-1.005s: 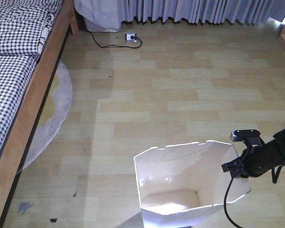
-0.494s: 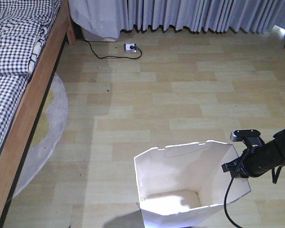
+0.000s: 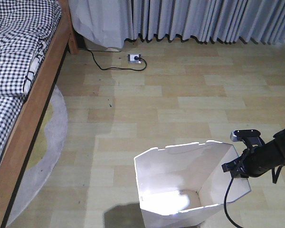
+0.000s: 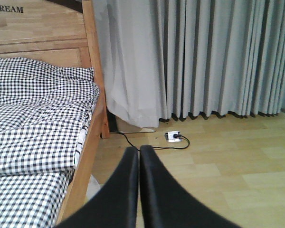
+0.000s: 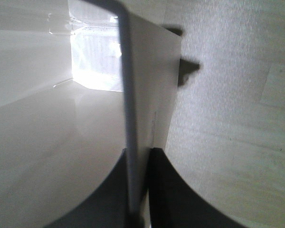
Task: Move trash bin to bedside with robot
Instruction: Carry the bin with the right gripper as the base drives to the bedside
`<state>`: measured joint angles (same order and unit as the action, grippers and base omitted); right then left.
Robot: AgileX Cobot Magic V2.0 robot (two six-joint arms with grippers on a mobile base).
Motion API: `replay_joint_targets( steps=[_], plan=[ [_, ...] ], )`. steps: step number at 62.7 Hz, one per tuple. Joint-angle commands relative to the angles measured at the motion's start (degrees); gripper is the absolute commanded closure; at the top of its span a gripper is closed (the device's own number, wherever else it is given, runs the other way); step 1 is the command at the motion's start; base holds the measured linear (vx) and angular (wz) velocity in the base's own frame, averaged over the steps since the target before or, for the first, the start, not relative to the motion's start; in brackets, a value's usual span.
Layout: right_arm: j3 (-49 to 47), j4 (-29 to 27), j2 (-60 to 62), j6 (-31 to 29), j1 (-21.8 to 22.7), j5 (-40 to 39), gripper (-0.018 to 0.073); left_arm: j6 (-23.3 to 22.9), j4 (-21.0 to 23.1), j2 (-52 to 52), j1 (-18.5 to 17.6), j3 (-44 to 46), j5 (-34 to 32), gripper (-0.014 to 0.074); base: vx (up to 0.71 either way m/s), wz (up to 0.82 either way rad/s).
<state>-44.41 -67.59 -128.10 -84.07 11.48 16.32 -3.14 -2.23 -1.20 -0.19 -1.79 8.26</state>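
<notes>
While in right hand [image 3: 234, 167], bin [image 3: 173, 167] nearer curtains [image 3: 204, 19].

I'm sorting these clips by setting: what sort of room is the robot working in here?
Most likely a bedroom in a home. It has a wooden-framed bed with black-and-white checked bedding, floor-length grey curtains along the far wall, and a round rug on the wood-look floor.

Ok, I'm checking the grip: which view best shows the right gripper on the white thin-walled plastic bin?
Right wrist view: the right gripper straddles the wall of the white thin-walled plastic bin, shut on it. The front view shows the whole bin, but the contact is unclear. The left wrist view shows no bin.
</notes>
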Motion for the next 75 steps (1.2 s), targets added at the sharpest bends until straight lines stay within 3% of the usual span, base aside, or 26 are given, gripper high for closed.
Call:
replay_joint_targets(
  steps=[1, 75],
  plan=[
    [-0.7, -1.8, 4.0, 0.2, 0.1, 7.6, 0.0564, -0.3, 0.3, -0.4, 0.2, 1.4, -4.1, 0.0603, 0.32, 0.06],
    [-0.7, -1.8, 4.0, 0.2, 0.1, 7.6, 0.0564, -0.3, 0.3, -0.4, 0.2, 1.4, -4.1, 0.0603, 0.28, 0.02]
  ],
)
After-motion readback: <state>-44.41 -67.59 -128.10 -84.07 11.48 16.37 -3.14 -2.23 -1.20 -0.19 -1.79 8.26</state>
